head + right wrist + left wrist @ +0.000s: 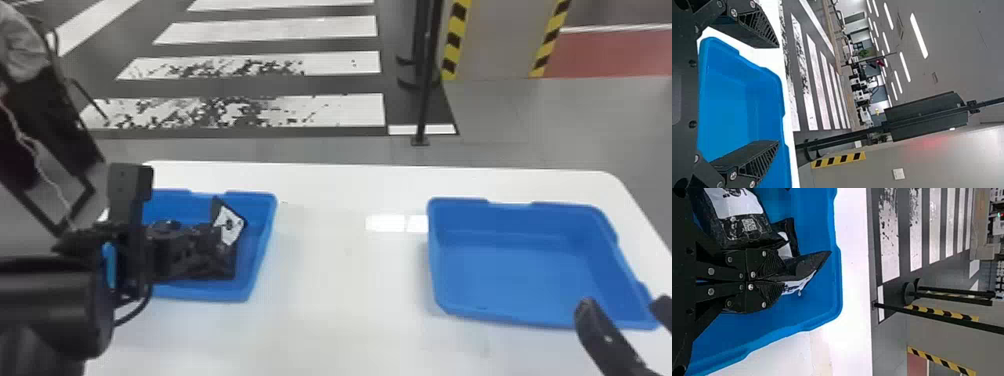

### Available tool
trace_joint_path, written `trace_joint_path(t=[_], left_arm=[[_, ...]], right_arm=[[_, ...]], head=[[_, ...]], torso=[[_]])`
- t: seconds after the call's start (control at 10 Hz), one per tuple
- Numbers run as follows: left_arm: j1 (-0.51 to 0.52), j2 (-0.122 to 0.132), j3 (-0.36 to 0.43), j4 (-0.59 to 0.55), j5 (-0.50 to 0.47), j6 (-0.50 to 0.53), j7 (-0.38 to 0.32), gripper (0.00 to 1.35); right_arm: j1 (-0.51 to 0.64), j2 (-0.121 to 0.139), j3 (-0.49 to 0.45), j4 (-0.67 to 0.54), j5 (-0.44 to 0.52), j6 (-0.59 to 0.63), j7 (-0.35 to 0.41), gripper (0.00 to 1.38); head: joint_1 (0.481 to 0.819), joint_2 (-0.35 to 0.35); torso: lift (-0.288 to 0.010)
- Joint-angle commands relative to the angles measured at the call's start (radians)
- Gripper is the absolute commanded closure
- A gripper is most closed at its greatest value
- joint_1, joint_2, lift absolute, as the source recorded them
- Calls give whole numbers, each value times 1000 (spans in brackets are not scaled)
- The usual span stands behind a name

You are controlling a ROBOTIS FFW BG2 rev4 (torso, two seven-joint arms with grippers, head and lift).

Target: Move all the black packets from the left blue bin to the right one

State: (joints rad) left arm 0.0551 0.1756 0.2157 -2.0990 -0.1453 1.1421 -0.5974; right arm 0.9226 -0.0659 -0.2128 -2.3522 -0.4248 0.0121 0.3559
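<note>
My left gripper [200,250] is over the left blue bin [260,250], among the black packets [231,225]. In the left wrist view the left gripper [779,281] is shut on a black packet [809,264] with a white label, its free end sticking out past the fingertips. Other black packets [750,225] lie beside it in the bin. The right blue bin [520,265] holds nothing. At the near right corner of that bin is my right gripper [620,305]; in the right wrist view the right gripper [778,94] stands open, its fingers wide apart.
Both bins stand on a white table [345,300], with a stretch of tabletop between them. Beyond its far edge is a dark pole [425,90] on the floor. A person sits at the far left, away from the bins.
</note>
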Motion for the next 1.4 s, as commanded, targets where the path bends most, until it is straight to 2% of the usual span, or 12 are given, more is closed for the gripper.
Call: trace_joint_path(t=[0.0, 0.2, 0.4, 0.6, 0.7, 0.8, 0.9, 1.3], left_arm=[[50, -2, 26, -87, 58, -23, -13, 1208], [102, -21, 52, -101, 247, -170, -33, 1208], [136, -34, 34, -89, 448, -288, -53, 1208], [141, -36, -24, 2, 654, -354, -82, 1208], [126, -36, -68, 90, 750, -401, -114, 1208], [134, -39, -92, 120, 793, -394, -119, 1208], [136, -41, -112, 122, 797, -381, -125, 1208], [109, -34, -244, 122, 863, -374, -133, 1208]], right_arm=[[-7, 0, 3, -5, -2, 5, 6, 163], [-32, -2, 7, -3, -4, 42, 41, 171], [-86, -2, 11, 14, -26, 86, 94, 171], [-140, -6, 13, 9, -60, 192, 135, 167], [-181, -18, 27, 24, -74, 223, 153, 167], [-233, -37, 49, 54, -98, 236, 167, 163], [-294, -49, 55, 86, -104, 250, 179, 163], [-444, -83, 87, 184, -173, 327, 198, 163]], head=[[695, 100], [695, 81], [695, 38], [695, -27], [695, -60], [695, -77], [695, -94], [695, -153]], torso=[[-150], [-150], [-150], [-150], [-150], [-150], [-150], [-150]])
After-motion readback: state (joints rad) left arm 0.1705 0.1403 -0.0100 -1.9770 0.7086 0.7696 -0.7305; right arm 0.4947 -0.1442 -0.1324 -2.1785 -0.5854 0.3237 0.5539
